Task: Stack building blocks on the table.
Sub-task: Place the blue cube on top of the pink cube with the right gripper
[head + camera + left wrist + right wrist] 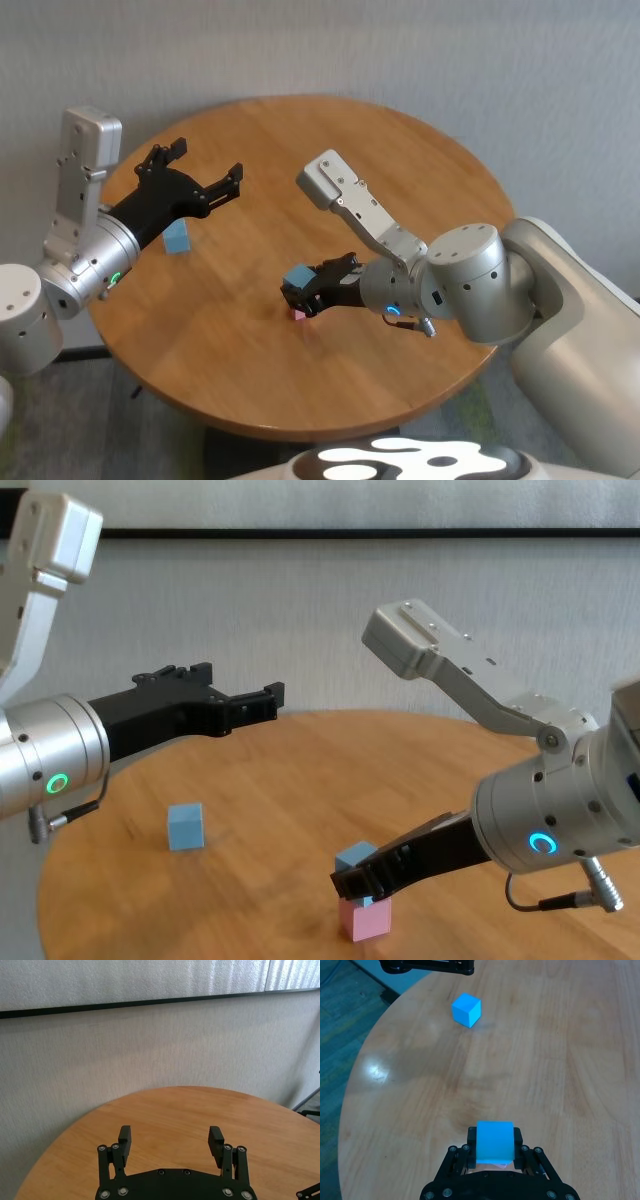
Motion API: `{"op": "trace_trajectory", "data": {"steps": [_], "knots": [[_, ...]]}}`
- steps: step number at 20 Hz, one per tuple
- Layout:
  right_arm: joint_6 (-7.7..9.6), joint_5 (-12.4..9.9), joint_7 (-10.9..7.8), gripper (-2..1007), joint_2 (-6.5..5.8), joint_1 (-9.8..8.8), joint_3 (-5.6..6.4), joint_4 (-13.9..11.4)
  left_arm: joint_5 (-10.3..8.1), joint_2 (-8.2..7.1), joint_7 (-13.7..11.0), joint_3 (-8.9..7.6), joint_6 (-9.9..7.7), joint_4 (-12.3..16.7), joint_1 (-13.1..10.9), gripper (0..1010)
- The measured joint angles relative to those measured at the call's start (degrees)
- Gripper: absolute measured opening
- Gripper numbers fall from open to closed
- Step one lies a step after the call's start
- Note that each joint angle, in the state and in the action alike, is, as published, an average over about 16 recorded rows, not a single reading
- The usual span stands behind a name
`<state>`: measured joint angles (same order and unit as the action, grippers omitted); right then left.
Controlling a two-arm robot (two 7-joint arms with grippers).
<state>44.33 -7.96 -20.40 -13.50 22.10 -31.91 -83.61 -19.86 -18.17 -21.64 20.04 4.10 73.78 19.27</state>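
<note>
My right gripper [300,290] is shut on a light blue cube [298,276] near the middle of the table [400,150]. It holds that cube directly over the pink cube [365,918]. I cannot tell whether the two touch. In the right wrist view the held cube [494,1141] sits between the fingers, with a sliver of pink [501,1164] under it. The second light blue cube [177,238] stands alone at the table's left. My left gripper [207,165] is open and empty, raised above the table just beyond that cube.
The round table's edge [355,1075] curves close to the loose blue cube [466,1009]. A grey wall [160,1050] stands behind the table. Bare wood lies between the two arms.
</note>
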Motion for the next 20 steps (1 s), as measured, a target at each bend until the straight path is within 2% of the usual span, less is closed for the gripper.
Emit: {"op": "trace_trajectory", "data": {"steps": [20], "knots": [[-0.56,2.33,-0.76,361,1.15,0.01,0.34,1.4,0.0,0.0,0.0,0.0,0.0,0.0,0.0,1000]]}}
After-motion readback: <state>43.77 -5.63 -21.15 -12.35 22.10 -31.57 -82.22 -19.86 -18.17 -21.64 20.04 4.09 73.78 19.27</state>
